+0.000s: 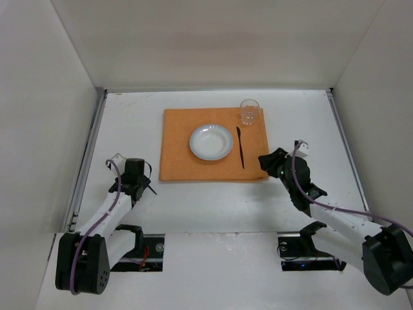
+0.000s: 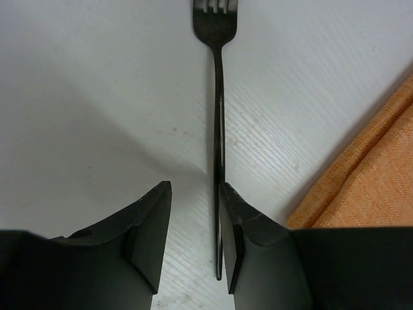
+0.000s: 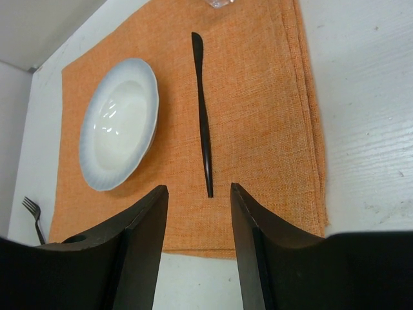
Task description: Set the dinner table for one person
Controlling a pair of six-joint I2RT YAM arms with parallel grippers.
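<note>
Left pincer (image 2: 194, 197) half-open astride fork (image 2: 219, 97)

The top camera is looking down from high above the near edge, taking in the whole matte white desk (image 1: 213, 206) from afar. The left wrist camera is hovering low and close, facing along the slim black metal fork (image 2: 219, 116) toward a corner of the orange woven cloth mat (image 2: 361, 174). The right wrist camera is looking forward from slightly higher across that mat, sharing the mat with both other views and the fork with the left one.
</note>
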